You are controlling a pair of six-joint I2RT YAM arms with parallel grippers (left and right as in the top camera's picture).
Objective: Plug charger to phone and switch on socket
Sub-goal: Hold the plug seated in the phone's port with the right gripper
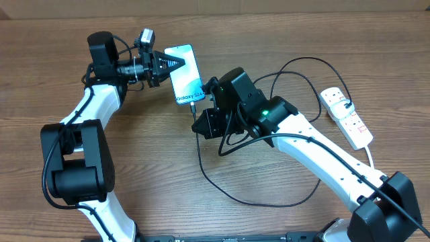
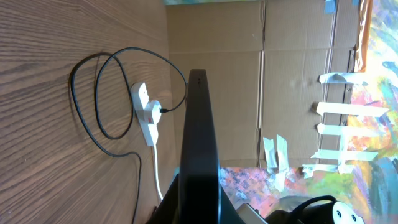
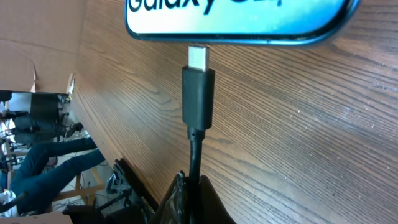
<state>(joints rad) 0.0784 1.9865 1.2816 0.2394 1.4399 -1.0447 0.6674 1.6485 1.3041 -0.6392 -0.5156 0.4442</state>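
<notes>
The phone [image 1: 185, 72], light blue screen reading "Galaxy", is held up above the table's upper middle. My left gripper [image 1: 176, 63] is shut on its upper left edge; the left wrist view shows the dark phone edge [image 2: 199, 143] between the fingers. My right gripper [image 1: 199, 115] is shut on the black charger cable [image 3: 194, 158] just behind its plug [image 3: 198, 93]. The silver plug tip sits right at the phone's bottom edge [image 3: 236, 22]; I cannot tell whether it is inside the port. The white socket strip [image 1: 346, 117] lies at the right, with a plug in it.
The charger cable loops across the table [image 1: 269, 199] below my right arm and up to the strip. The strip also shows in the left wrist view [image 2: 147, 113], with cardboard walls [image 2: 249, 74] behind the table.
</notes>
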